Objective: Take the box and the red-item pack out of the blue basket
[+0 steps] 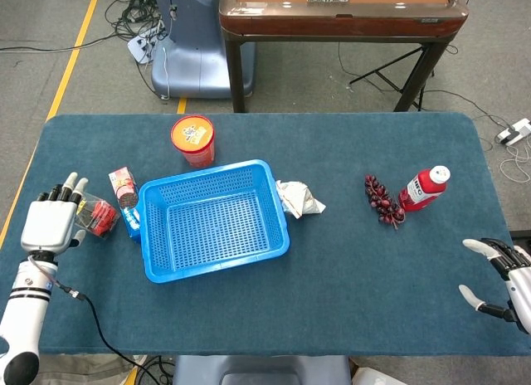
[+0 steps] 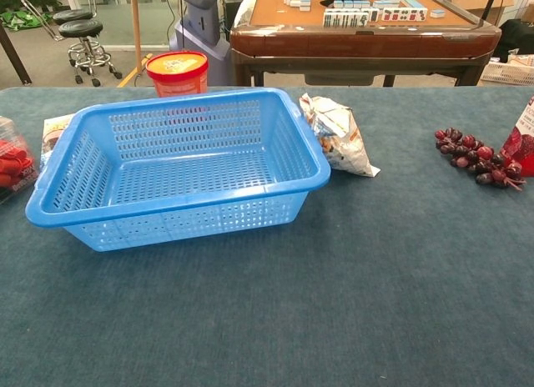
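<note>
The blue basket [image 1: 211, 256] stands left of the table's middle with nothing inside it; the chest view shows it too, blue basket [image 2: 292, 183]. The box [image 1: 125, 201] lies against the basket's left wall, and its top edge peeks out as the box [image 2: 52, 130]. The clear red-item pack [image 1: 99, 216] rests on the table left of the box, seen at the frame edge as the red-item pack [image 2: 12, 163]. My left hand [image 1: 50, 221] sits just left of the pack, fingers spread, holding nothing. My right hand [image 1: 508, 281] hovers open at the table's right front edge.
A red tub [image 1: 192, 140] stands behind the basket. A crumpled snack bag [image 1: 298, 198] lies at the basket's right corner. Dark grapes [image 1: 382, 200] and a red bottle [image 1: 424, 188] are at the right. A wooden table [image 1: 340, 12] stands beyond the far edge.
</note>
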Available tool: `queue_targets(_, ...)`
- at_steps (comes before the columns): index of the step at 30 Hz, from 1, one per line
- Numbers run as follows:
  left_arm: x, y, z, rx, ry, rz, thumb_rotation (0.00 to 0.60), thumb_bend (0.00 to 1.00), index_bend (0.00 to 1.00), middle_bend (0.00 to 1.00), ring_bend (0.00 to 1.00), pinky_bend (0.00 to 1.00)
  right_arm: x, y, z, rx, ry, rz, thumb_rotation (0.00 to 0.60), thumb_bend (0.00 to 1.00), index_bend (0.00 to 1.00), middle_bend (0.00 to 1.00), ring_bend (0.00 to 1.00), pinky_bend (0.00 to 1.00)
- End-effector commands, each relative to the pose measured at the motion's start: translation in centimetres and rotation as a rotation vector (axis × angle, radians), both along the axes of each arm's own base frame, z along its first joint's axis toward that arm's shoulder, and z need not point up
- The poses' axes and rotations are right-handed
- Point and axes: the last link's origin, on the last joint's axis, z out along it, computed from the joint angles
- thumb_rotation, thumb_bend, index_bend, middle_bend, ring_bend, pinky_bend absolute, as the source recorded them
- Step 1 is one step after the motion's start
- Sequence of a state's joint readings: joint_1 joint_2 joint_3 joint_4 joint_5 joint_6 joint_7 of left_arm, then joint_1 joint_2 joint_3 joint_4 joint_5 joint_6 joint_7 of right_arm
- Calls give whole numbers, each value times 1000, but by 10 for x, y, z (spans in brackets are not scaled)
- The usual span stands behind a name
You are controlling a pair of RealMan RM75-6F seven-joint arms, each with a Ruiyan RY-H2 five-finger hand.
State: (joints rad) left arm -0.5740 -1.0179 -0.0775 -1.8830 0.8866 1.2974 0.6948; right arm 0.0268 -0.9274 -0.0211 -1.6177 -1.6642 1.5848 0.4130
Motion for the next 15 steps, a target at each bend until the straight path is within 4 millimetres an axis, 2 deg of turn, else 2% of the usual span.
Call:
queue_targets(1,-5,-23,1,32,-108,-24,600,271,0,23,136,246,0,-2,0,0,25,1,600,244,212,259,169,239)
queue_targets(7,-18,-47,-5,89,-165,-106,600,271,0,23,136,242,1,-5,-3,46,36,-11,600,244,212,259,169,239)
queue_targets(15,-29,-79,-11,124,-193,-118,600,271,1,23,136,231,4,-8,-7,71,21,-1,600,245,212,259,169,239)
